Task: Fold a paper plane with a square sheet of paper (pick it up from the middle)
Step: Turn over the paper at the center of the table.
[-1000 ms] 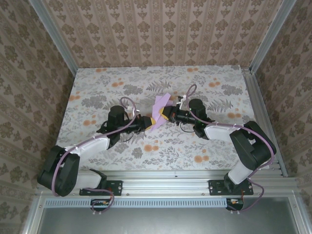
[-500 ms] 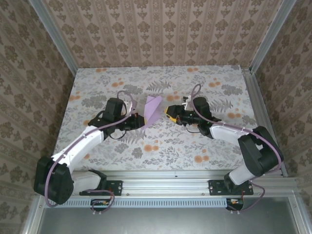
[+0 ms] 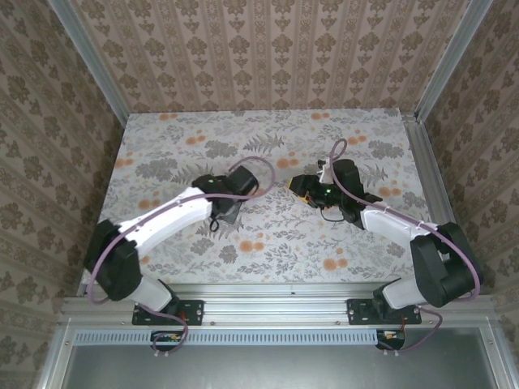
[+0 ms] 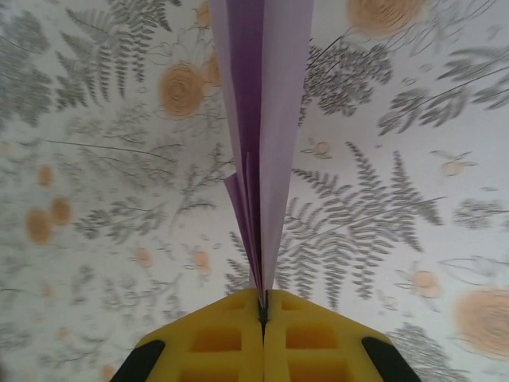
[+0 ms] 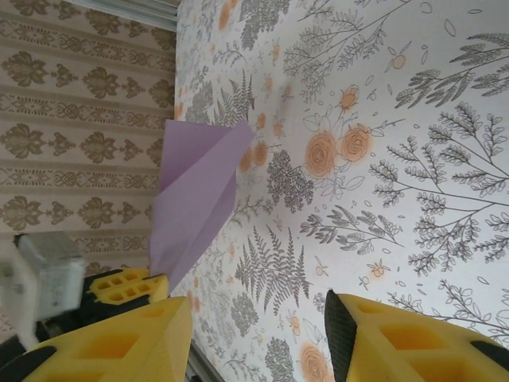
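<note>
Left arm [image 3: 162, 219] bent toward centre, left jaws clamped on paper plane [image 4: 262, 119], right jaws parted, empty

Smooth, matt paper plane [image 4: 264, 119]

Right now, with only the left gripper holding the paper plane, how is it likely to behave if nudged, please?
The paper plane is probably fairly stiff lengthwise: its folded layers stand straight out from the left gripper. Being thin paper, it looks light and would likely bend or crease if pushed sideways.
</note>
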Robot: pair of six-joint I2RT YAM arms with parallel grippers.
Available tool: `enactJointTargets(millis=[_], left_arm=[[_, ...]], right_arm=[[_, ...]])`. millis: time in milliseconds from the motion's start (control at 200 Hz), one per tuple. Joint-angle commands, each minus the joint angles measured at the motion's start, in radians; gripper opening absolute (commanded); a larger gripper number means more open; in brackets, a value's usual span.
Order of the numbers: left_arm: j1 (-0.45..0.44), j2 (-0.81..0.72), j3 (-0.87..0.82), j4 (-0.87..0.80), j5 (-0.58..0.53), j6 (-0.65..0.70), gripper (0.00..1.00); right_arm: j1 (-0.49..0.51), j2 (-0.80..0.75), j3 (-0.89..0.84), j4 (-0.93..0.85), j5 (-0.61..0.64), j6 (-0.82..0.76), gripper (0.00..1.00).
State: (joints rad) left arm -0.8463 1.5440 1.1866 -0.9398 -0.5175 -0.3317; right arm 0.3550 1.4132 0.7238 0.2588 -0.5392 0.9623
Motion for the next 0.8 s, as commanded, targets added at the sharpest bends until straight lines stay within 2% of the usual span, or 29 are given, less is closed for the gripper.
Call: enactJointTargets(millis=[0, 180, 375, 545, 625, 795], left_arm=[[-0.071, 0.09, 0.052, -0.098, -0.199, -0.006, 0.07], [-0.185, 0.251, 0.11, -0.044, -0.156, -0.01, 0.08], [-0.265, 0.367, 0.151, 0.029, -0.064, 0.006, 0.13], [-0.296, 0.388, 0.147, 0.101, 0.031, 0.021, 0.25], [-0.295, 0.374, 0.134, 0.128, 0.085, 0.023, 0.36], [-0.269, 0.265, 0.065, 0.218, 0.252, 0.022, 0.53]], right_arm=[[-0.027, -0.061, -0.025, -0.045, 0.014, -0.04, 0.51], [-0.096, -0.111, -0.044, -0.105, -0.007, -0.083, 0.52], [-0.178, -0.128, -0.054, -0.174, -0.055, -0.139, 0.53], [-0.207, -0.143, -0.07, -0.199, -0.058, -0.165, 0.53], [-0.215, -0.145, -0.079, -0.201, -0.062, -0.171, 0.53], [-0.218, -0.136, -0.105, -0.182, -0.065, -0.169, 0.53]])
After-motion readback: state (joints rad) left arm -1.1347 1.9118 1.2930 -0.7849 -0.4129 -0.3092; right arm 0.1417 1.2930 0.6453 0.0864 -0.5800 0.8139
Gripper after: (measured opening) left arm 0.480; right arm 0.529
